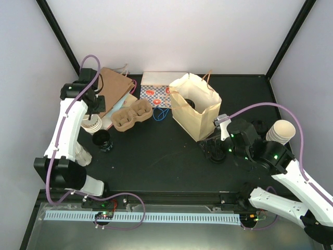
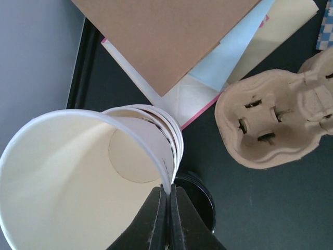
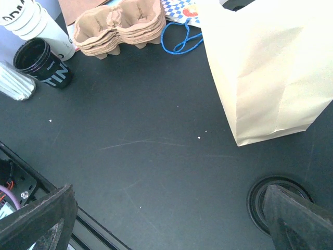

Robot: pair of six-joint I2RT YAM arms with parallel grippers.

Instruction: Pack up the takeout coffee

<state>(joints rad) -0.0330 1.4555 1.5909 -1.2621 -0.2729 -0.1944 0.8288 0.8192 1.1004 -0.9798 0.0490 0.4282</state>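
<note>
Up close, left gripper [image 2: 167, 202]: fingers pressed together, pinching the rim of the top lidless cup [image 2: 67, 187] and tilting it off the stack [image 2: 169, 122], apparently to peel one free.
Right gripper [image 3: 169, 208]: spread wide and empty, hovering high over the table [image 3: 156, 146] beside the paper bag [image 3: 270, 78], likely placed to steady or receive.
Takeout coffee [image 1: 189, 103]: seemingly down inside the upright, open bag. Only a dark round top shows, so this cannot be confirmed.
Black disc [image 3: 278, 200]: flat on the table near the right finger, possibly a spare lid.
Cup carrier [image 2: 276, 125]: near the stack, empty.
Black cup [image 3: 44, 60]: just beside the stack, mouth open.
</note>
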